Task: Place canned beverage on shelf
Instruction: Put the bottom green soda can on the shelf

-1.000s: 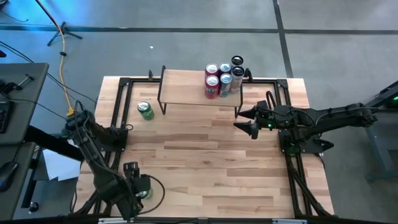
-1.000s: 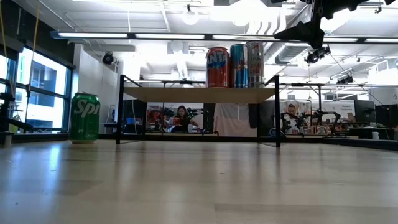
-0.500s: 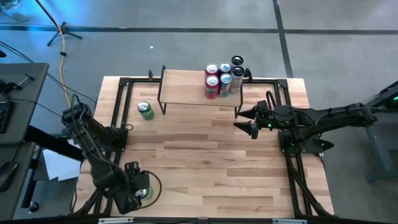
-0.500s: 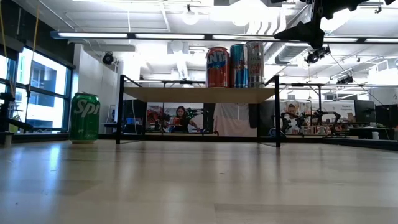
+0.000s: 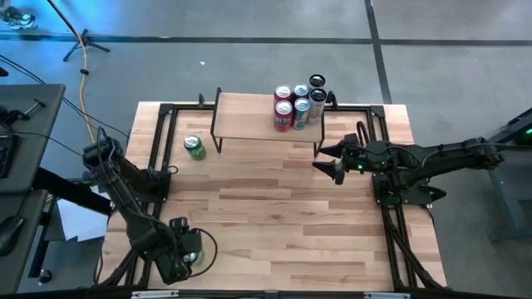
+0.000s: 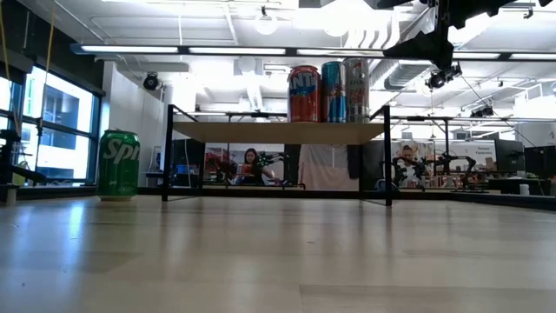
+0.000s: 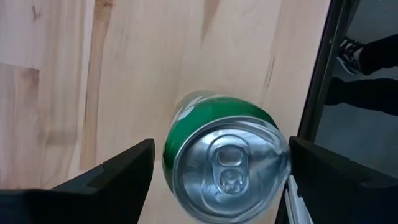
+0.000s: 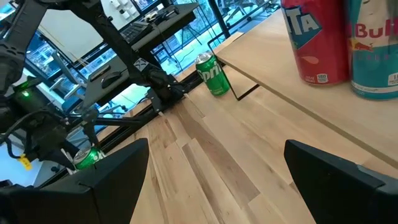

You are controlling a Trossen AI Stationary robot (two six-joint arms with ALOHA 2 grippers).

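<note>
Green can (image 7: 224, 158) stands upright near the tabletop (image 5: 274, 208) front-left corner — left gripper (image 5: 184, 249) jaws apart, straddling it. Right gripper (image 5: 331, 162) — jaws apart, empty — hovers beside the shelf (image 5: 245, 116).

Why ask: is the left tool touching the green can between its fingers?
Apart. In the left wrist view, bare wood shows between the green can and the left-hand finger of the left tool.

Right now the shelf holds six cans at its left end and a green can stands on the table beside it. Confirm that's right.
Wrong end. The six cans stand at the shelf's right end, as the high view shows. The green can does stand on the table beside the shelf.
</note>
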